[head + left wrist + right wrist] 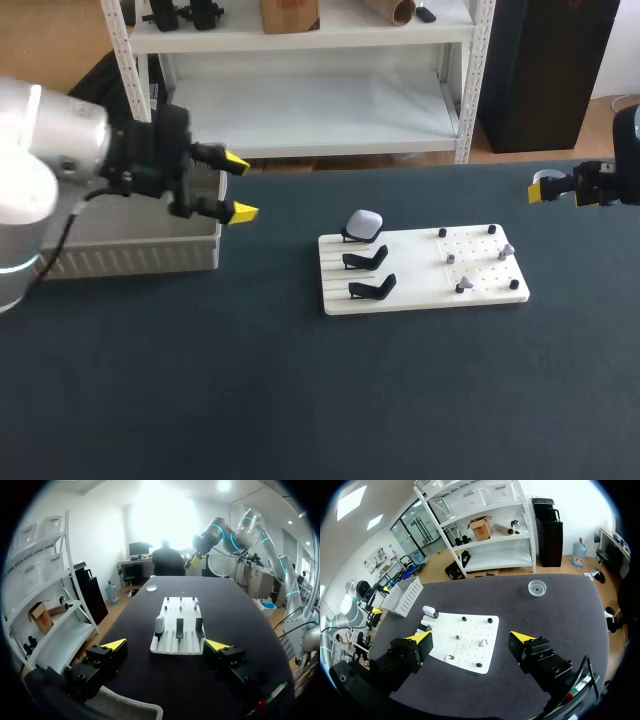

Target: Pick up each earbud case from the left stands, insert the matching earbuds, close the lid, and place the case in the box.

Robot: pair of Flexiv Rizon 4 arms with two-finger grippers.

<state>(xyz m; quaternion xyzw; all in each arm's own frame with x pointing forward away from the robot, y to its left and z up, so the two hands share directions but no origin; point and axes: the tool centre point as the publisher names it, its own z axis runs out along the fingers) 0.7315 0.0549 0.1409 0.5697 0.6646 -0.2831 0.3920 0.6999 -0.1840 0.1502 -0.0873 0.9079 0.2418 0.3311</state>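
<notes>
Dark desk (300,400) with a white board (420,300) lying flat a little right of the middle. Carries three black stands (372,288) on its left half, set in a row one behind another toward the desk's far edge. White case (364,222) resting on the farthest stand of the three. Cannot tell the lid's state from here. On the board's right half, a few small pale earbuds (465,287) standing apart from each other among black pegs (442,233).

White box (130,250) at the desk's left edge, toward the far left corner, well apart from the board.

Left claw (238,187) released, both fingers spread wide, grasping nothing. Hangs above the desk just beside the box's right wall, with the yellow tips pointing toward the board. In the left wrist view, box rim under the claw and the board ahead, well apart from the fingers, with the case on the stand nearest the left finger's side.

Right claw (470,637) released too, fingers wide apart in the right wrist view, nothing touching them. Hangs at the desk's right edge, near the far right corner, well apart from the board. In the head view shows both yellow tips, one only as a thin sliver, turned toward the desk's middle. Board ahead of this claw, with the case at the board's far corner, toward the box.

Small clear dish (536,587) on the desk near the far right corner, ahead of the right claw and beside the board, not touching either.
</notes>
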